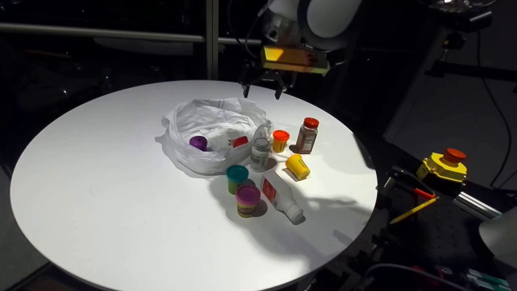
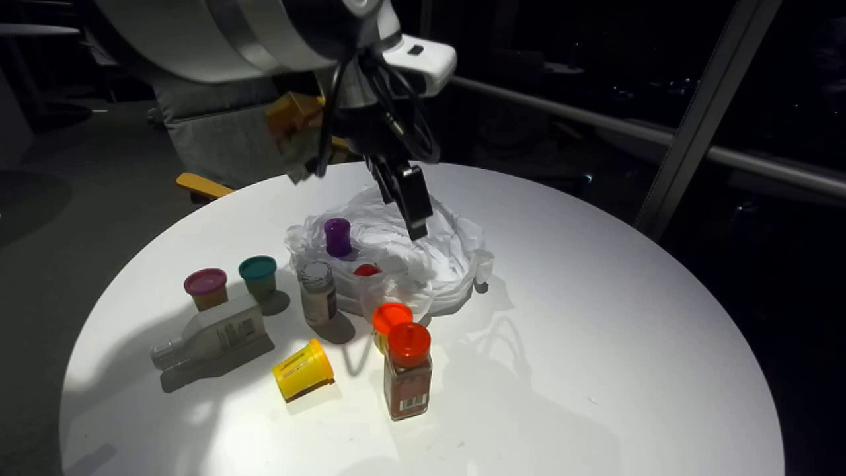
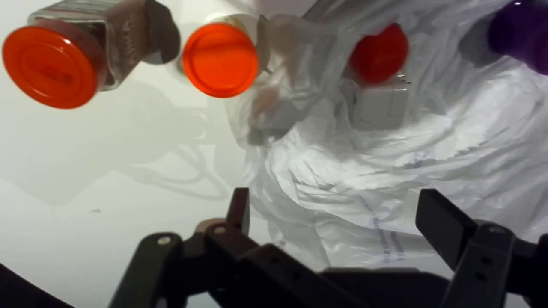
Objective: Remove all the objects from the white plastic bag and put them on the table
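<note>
White, round and thin-rimmed, my surface [image 1: 93, 190] stands in a dark room [image 1: 133, 64]. Left to right in an exterior view: pale rail [image 1: 101, 32] behind, meeting an upright post [image 1: 212, 40]; then the crumpled white plastic bag [image 1: 181, 157], mouth open, a purple container [image 1: 198, 142] and a red-capped bottle [image 1: 241, 141] inside. Standing near it: teal-lidded tub [image 1: 237, 176], pink-lidded tub [image 1: 247, 200], clear jar [image 1: 259, 157]. White bottle [image 1: 285, 194] on its side, red label showing. Orange-lidded tub [image 1: 280, 142] upright just beside the bag; yellow tub [image 1: 298, 167] tipped on its side; red-capped jar [image 1: 307, 138] upright. Off the surface, far right: yellow pencil [image 1: 415, 210], yellow-and-red device [image 1: 442, 166]. My pincer [image 1: 262, 96] hangs raised above the far part of the surface, its tips clear of the bag. Fingers [image 3: 445, 226] spread wide apart around open air. Wrist view: wrinkled bag plastic and bare white surface lie below, seen through the gap between them.
</note>
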`<action>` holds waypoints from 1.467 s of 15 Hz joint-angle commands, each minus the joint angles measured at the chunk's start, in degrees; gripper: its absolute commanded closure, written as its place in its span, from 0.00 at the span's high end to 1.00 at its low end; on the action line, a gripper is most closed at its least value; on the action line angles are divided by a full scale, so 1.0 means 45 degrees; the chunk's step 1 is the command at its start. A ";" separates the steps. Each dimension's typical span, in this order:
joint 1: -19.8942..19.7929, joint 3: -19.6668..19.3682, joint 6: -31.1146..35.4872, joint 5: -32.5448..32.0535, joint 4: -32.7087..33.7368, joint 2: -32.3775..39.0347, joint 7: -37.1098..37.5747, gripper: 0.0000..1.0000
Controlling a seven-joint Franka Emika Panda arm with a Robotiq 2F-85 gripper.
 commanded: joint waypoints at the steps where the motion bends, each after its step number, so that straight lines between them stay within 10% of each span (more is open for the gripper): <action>1: -0.1544 0.2342 -0.2930 0.1965 0.2697 0.0550 -0.1642 1.00; 6: -0.2708 0.4006 -0.6113 0.4577 0.6552 0.3396 -0.2551 1.00; 13: -0.2692 0.4364 -0.6565 0.5517 1.0179 0.7036 -0.2076 1.00; 22: -0.2369 0.4473 -0.6579 0.5807 1.1135 0.7802 -0.1419 1.00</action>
